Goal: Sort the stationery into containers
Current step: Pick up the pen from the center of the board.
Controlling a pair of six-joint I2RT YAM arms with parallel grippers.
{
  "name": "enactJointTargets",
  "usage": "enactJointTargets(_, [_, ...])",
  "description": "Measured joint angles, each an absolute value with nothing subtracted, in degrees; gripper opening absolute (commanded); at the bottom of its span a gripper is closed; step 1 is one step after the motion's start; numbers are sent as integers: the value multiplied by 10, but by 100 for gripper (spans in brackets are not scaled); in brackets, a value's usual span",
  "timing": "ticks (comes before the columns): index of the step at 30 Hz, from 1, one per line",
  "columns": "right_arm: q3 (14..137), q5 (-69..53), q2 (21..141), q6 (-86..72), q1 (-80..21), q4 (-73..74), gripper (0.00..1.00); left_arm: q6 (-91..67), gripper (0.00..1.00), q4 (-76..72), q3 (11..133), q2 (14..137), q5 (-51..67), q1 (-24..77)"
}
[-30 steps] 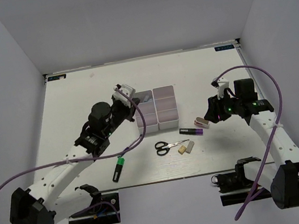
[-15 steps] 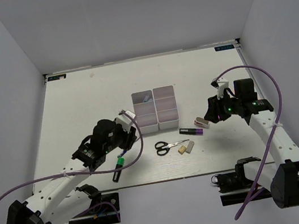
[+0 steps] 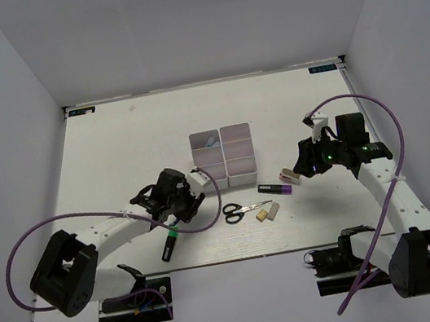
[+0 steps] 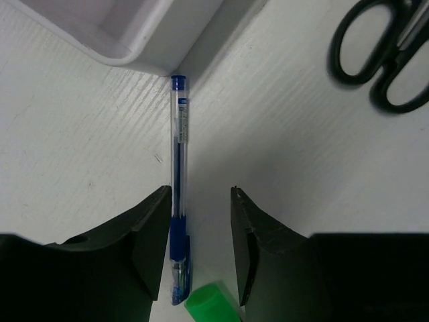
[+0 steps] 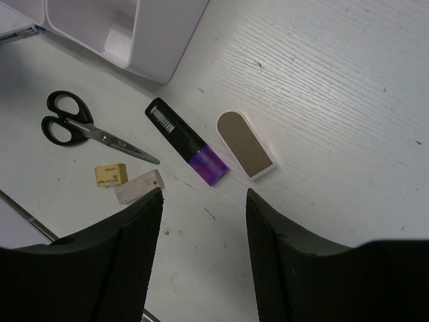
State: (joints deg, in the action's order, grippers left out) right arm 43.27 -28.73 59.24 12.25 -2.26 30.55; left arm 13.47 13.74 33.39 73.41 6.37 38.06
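My left gripper point(image 4: 199, 194) is open and low over the table, just in front of the containers point(image 3: 235, 134). A blue pen point(image 4: 177, 154) lies between its jaws, close along the left finger, its tip at the corner of the white bins point(image 4: 127, 40). The green-capped black marker point(image 3: 171, 243) pokes in at the bottom of the left wrist view. My right gripper point(image 5: 203, 198) is open and empty above the table. Just ahead of it lie the purple marker point(image 5: 191, 144) and the pinkish-white clip-like piece point(image 5: 244, 144). The black-handled scissors point(image 3: 240, 209) lie between the two arms.
A tan eraser point(image 5: 110, 174) and a grey eraser point(image 5: 139, 186) lie side by side below the scissors' blades. A small item point(image 3: 210, 139) lies in the far left bin. The table's near edge point(image 3: 247, 256) runs just in front of the erasers.
My left arm drew back from over the bins and came down to the table in front of them; its gripper went from shut to open. The right arm has barely moved.
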Motion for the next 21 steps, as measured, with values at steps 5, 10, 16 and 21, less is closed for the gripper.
enactJointTargets(5, [433,-287,591,123,-23,305,56,136,48,133,350,785,64,370])
enactJointTargets(10, [433,-287,586,123,-23,305,56,137,44,130,358,805,60,367])
enactJointTargets(16, [433,-288,583,123,-23,305,56,141,27,127,363,814,55,359])
enactJointTargets(21, [433,-288,579,122,-23,306,56,146,0,124,374,828,54,357])
